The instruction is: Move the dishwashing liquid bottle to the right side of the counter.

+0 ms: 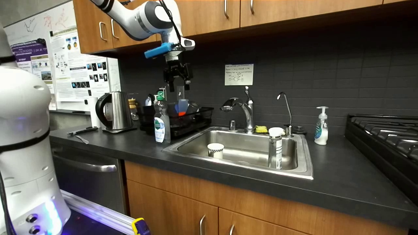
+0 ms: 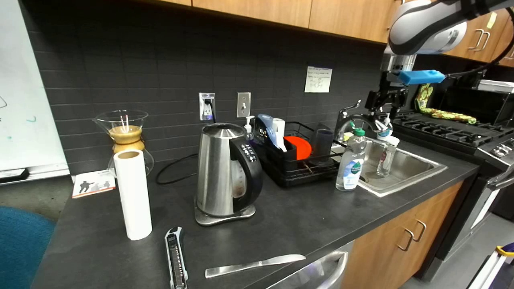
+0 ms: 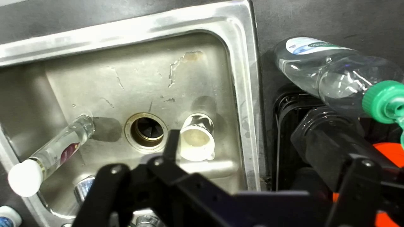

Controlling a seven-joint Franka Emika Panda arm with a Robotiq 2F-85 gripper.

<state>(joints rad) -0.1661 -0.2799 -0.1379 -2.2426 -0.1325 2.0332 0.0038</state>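
Observation:
The dishwashing liquid bottle [image 1: 162,125] is clear, with a green cap and a blue-and-white label. It stands upright on the dark counter [image 1: 343,179], left of the sink and in front of the dish rack. It also shows in an exterior view [image 2: 351,166]. In the wrist view the bottle [image 3: 341,75] lies at the upper right, outside the jaws. My gripper [image 1: 179,86] is open and empty, its fingers pointing down. It hangs higher than the bottle and apart from it. In the wrist view the gripper's [image 3: 266,149] fingers are spread over the sink edge and rack.
The sink [image 1: 303,156] holds a mug [image 1: 216,150] and a white-capped bottle [image 1: 275,148]. The faucet [image 1: 249,112] rises behind it. A black dish rack [image 2: 287,176], kettle [image 2: 219,168] and paper roll [image 2: 133,196] stand left. A pump soap bottle [image 1: 321,127] and stove [image 1: 385,140] are right. Cabinets [image 1: 294,13] hang above.

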